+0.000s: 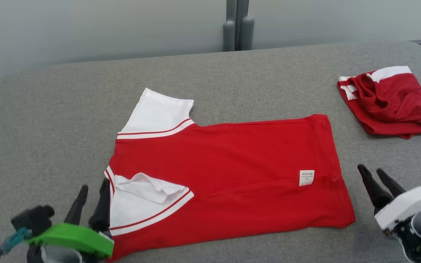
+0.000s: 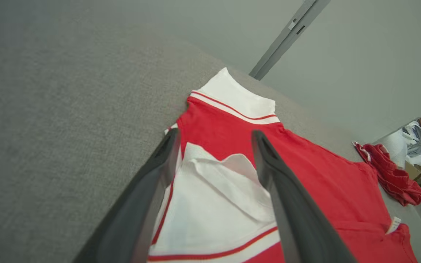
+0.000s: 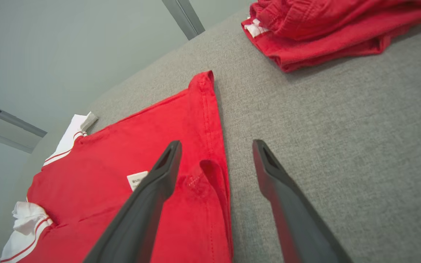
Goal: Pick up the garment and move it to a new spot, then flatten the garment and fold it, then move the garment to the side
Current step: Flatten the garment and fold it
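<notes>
L gripper (image 1: 93,187) open wide, holding nothing, straddling the rumpled white sleeve (image 1: 148,201). Mid table (image 1: 49,109) the red shirt (image 1: 232,160) lies mostly flat. R gripper (image 1: 371,170) open too, empty, just beside the hem (image 1: 337,171). Imo smooth that sleeve 1st, then pinch both near corners evenly

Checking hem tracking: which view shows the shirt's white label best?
Head view: the label lies whole and unobstructed near the shirt's hem. Right wrist view has it partly hidden by a finger; left wrist view shows it small and distant.
</notes>
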You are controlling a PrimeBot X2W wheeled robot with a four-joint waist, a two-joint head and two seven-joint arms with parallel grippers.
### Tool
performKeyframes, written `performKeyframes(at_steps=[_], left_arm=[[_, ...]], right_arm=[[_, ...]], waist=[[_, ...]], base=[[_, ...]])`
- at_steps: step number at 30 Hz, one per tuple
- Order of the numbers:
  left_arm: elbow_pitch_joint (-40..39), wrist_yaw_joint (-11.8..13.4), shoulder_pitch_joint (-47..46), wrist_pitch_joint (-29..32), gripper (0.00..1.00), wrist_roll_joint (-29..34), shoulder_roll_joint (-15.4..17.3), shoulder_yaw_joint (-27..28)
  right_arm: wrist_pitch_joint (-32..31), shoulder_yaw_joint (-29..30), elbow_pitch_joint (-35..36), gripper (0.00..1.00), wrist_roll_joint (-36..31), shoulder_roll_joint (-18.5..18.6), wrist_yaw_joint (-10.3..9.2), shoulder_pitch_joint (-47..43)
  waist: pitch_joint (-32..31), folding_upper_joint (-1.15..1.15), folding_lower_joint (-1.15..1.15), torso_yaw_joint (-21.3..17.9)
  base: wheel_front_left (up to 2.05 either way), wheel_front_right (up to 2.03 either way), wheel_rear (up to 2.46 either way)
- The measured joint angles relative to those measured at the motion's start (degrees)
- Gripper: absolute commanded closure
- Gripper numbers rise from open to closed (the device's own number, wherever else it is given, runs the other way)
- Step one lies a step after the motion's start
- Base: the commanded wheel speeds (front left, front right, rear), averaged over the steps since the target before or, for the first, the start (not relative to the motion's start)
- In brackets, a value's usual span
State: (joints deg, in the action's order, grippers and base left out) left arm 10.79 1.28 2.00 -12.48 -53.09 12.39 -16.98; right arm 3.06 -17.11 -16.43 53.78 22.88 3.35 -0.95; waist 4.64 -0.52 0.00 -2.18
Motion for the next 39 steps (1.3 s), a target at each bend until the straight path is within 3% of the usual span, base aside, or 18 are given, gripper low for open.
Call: performKeyframes(at_steps=[10, 21, 28, 39], left_arm=[[0.22, 1.85, -18.85, 9.38, 0.00, 5.50, 1.09, -6.20], [4.22, 2.34, -31.34, 14.50, 0.00, 11.21, -0.90, -11.34], [7.05, 2.34, -38.67, 15.30, 0.00, 14.84, -0.66, -11.72], [15.25, 2.86, -45.69, 17.04, 0.00, 17.15, 0.74, -11.47]], right_arm=[[-7.94, -2.83, 0.87, 0.00, -4.82, 4.41, -0.56, 16.23], [-13.52, -5.09, -2.81, 0.00, -6.50, 4.17, -1.26, 27.36], [-15.48, -5.19, -4.83, 0.00, -7.11, 4.17, -1.92, 31.69], [-16.57, -7.58, -8.03, 0.00, -8.06, 2.32, -0.07, 36.98]], waist=[[6.01, 0.00, 0.00, -0.17], [14.04, 0.00, 0.00, -0.20], [18.57, 0.00, 0.00, 0.17], [24.29, 0.00, 0.00, -0.42]], base=[[0.00, 0.00, 0.00], [0.00, 0.00, 0.00], [0.00, 0.00, 0.00], [0.00, 0.00, 0.00]])
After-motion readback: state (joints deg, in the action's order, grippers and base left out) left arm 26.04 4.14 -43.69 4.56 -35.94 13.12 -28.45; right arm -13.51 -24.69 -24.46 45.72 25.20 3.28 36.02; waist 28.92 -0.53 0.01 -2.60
